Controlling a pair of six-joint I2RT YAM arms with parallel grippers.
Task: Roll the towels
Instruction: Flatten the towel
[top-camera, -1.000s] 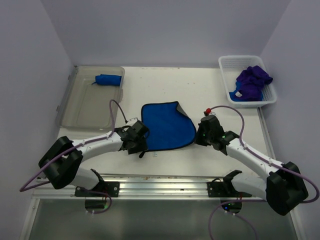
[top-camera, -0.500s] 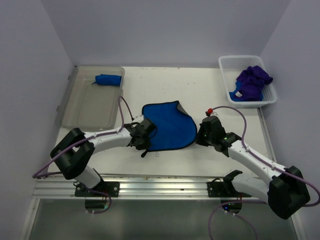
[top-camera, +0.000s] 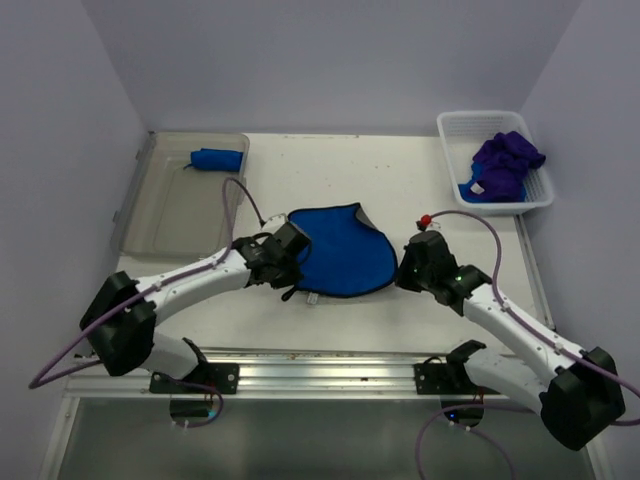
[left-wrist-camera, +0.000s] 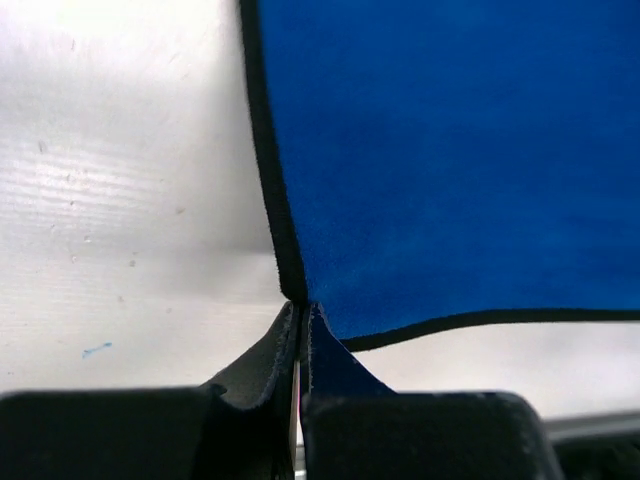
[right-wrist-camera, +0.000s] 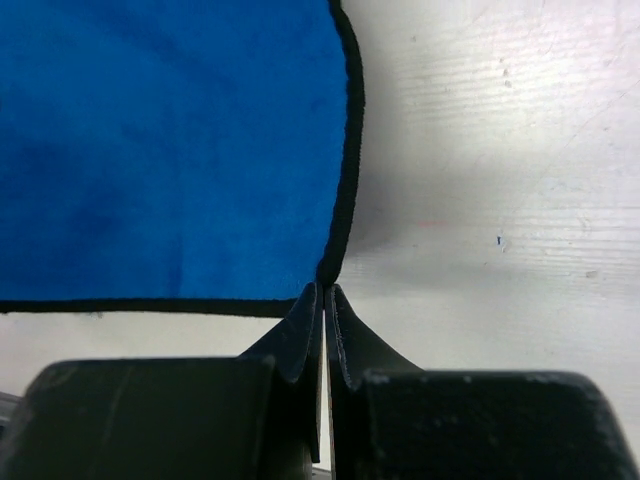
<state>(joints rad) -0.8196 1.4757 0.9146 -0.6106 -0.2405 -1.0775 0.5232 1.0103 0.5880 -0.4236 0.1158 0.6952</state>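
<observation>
Blue cloth is the job. Far left of the overhead view is a clear bin (top-camera: 165, 225) w/ one rolled towel (top-camera: 217, 159) lying at its back end. Next over is the left gripper (top-camera: 296, 268), jaws closed, pinching the near-left corner of the flat blue towel (top-camera: 340, 250), which lies spread at ctr of the table (top-camera: 400, 165). Right of that is the right gripper (top-camera: 404, 276), jaws likewise closed on the near-right corner. Upper right of frame is a white basket (top-camera: 530, 207) holding bunched purple towels (top-camera: 505, 160) & another blue cloth (top-camera: 468, 190) beneath them.

Handling, as I judge it: the towel is light, limp, no stiffness. It will sag & crease wherever unsupported, and prob. drags on the table rather than slides. The dark-hemmed corners are the sensible hold, both ends of one edge, so that edge stays straight for rolling.

Views: the overhead gives layout, bin, basket & both arms, plus a far-right towel corner that looks turned over, but the jaw tips hide under the wrists. The wrist cams do the opposite. Each shows the hem corner running into shut jaws w/ smooth cloth beyond, and neither shows bin or basket.
</observation>
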